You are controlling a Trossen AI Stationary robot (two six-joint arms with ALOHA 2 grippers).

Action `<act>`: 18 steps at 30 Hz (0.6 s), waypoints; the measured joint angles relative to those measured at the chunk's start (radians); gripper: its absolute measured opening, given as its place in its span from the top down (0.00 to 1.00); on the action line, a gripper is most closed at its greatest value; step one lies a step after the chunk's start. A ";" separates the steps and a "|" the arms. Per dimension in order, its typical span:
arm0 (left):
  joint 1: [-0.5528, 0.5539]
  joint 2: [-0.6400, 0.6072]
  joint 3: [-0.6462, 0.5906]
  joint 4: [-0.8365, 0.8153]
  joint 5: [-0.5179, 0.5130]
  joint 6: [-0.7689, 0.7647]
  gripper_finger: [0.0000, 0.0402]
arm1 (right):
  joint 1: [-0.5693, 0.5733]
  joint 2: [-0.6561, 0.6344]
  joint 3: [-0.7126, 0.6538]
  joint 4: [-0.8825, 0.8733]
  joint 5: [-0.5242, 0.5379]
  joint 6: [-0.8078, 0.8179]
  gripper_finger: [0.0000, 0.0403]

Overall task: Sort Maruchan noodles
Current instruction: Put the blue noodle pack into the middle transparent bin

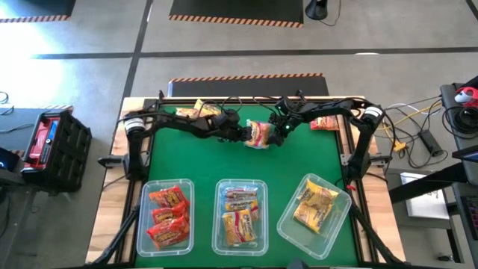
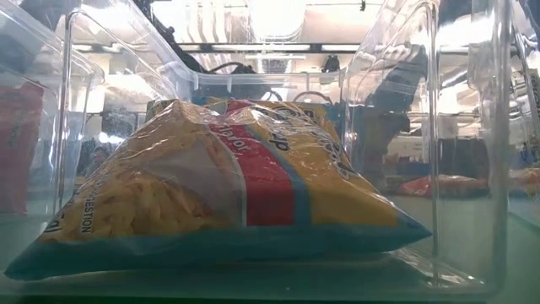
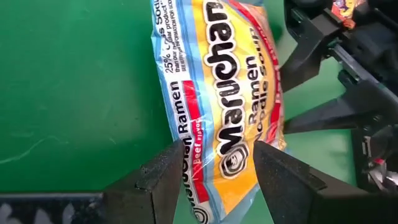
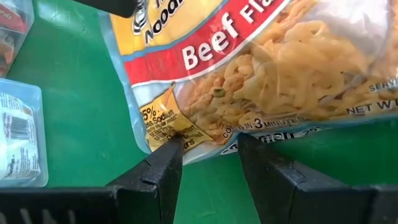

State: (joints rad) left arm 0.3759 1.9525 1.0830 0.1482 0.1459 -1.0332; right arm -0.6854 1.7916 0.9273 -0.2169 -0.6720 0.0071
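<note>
A yellow Maruchan beef packet [image 1: 258, 134] with red and light-blue bands sits mid-table on the green mat, between my two grippers. My left gripper [image 1: 245, 133] comes at it from the table's left and my right gripper [image 1: 277, 128] from the right, the right one shut on it, the left one still part open. Three loose packets lie on the mat, two at the far left [image 1: 199, 110] and one at the far right [image 1: 324, 123]. The low view shows no gripper, only a packet [image 2: 236, 186] lying flat on the floor of a clear tub. My left gripper [image 3: 217, 155] has the packet's logo end [image 3: 224, 146] between its two fingers. The fingers slant down from the table's left and run along the packet. Whether the packet is clear of the mat, I cannot tell. My right gripper [image 4: 208, 146] closes on the packet's sealed long edge [image 4: 205, 138], near the corner with the yellow sodium patch. Only that edge reaches in between the fingertips [image 4: 166, 158]. The fingers slant down from the table's right and lie across the edge.
Three clear tubs stand along the near edge: the left tub [image 1: 142, 224] holds red packets, the middle tub [image 1: 219, 224] yellow-pink ones, and the right tub [image 1: 287, 224], turned askew, yellow ones. Bare green mat lies between the tubs and the grippers.
</note>
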 joint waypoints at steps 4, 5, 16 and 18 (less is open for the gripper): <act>0.001 0.037 0.010 0.021 -0.003 0.003 0.56 | 0.000 0.000 -0.001 0.000 0.002 0.000 0.62; 0.002 0.049 0.013 0.030 -0.001 0.003 0.56 | 0.000 0.000 -0.001 0.000 0.003 -0.001 0.62; 0.011 0.010 0.020 -0.082 0.027 0.088 0.56 | 0.000 0.002 -0.002 -0.013 0.014 -0.008 0.62; 0.018 0.001 0.020 -0.102 0.013 0.095 0.56 | 0.000 0.002 -0.002 -0.014 0.016 -0.008 0.62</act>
State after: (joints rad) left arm 0.3940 1.9537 1.1027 0.0461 0.1589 -0.9385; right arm -0.6849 1.7938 0.9253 -0.2309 -0.6563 -0.0008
